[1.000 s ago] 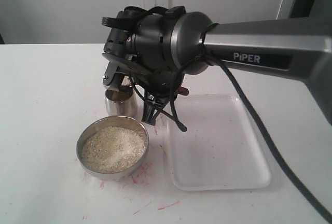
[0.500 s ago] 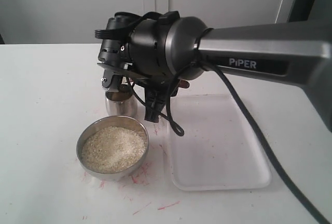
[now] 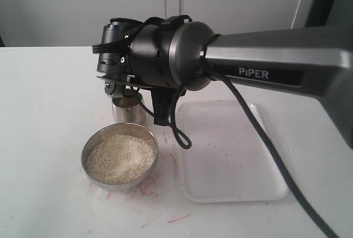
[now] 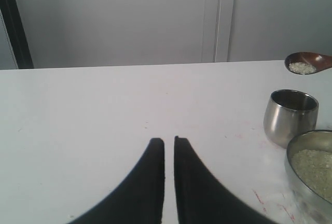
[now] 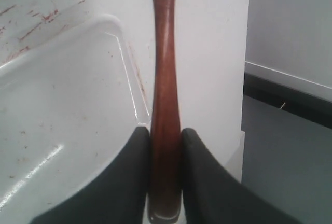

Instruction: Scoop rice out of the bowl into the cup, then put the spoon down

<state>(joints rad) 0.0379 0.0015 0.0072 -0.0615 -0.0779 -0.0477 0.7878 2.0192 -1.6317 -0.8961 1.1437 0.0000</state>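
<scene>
The steel bowl [image 3: 110,184] holds a mass of pale rice [image 3: 120,157] near the table's front. Just behind it stands the small steel cup [image 3: 128,115], partly covered by my right arm's wrist. My right gripper [image 5: 166,133] is shut on the handle of the reddish-brown wooden spoon [image 5: 165,53]. In the left wrist view the spoon head [image 4: 307,60] hangs above and a little beyond the cup [image 4: 290,116], level, with a small heap of rice [image 4: 301,68] in it. My left gripper [image 4: 169,141] is slightly open and empty, raised over bare table, well away from the bowl [image 4: 311,146].
A shallow white plastic tray [image 3: 229,155] lies to the right of the bowl and cup, under my right arm. Red marks stain the white table [image 3: 44,117] around the bowl. A black cable [image 3: 179,133] loops down from the right wrist.
My right arm's wrist has shifted left and slightly up, over the cup, carrying the spoon. Bowl, cup and tray have not moved.
</scene>
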